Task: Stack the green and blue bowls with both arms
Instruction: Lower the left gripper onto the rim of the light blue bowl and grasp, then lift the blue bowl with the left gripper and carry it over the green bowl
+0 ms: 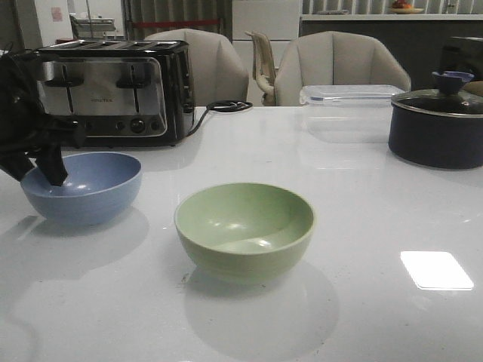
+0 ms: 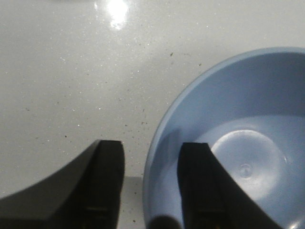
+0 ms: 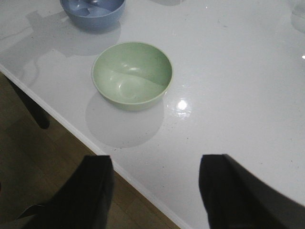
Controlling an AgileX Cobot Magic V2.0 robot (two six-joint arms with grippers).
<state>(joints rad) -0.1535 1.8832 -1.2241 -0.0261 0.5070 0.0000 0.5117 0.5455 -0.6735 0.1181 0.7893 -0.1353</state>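
A pale green bowl (image 1: 244, 230) is seen upright on a white speckled worktop (image 1: 362, 226), near the middle of its front edge. Nothing is held in it; only light patches are reflected on its inner wall. A grey-blue bowl (image 1: 81, 186) is placed toward the left edge, well apart from the green one, and it too is empty apart from a pincer finger.

The left pincer (image 2: 148, 183) is set astride the blue bowl's rim: one dark finger is lowered inside the bowl, the other is kept outside over the worktop. A gap is visible between each finger and the wall, so the pincer is released and the rim is not yet grasped. In the front view the left arm is cut off by the picture's edge and is hard to make out against the dark background.

The right pincer (image 3: 155, 191) is spread wide and released, held above the front edge of the worktop, near the green bowl (image 3: 132, 73) but not touching it. The blue bowl (image 3: 93, 12) is partly cut off there.

Along the back edge a chrome and black toaster (image 1: 113, 92) is seen at the left, a clear lidded plastic box (image 1: 349, 111) further right, apparently empty, and a dark lidded pot (image 1: 438, 124) at the right corner, its contents hidden. A small mark on the toaster's front is too blurred to be read.
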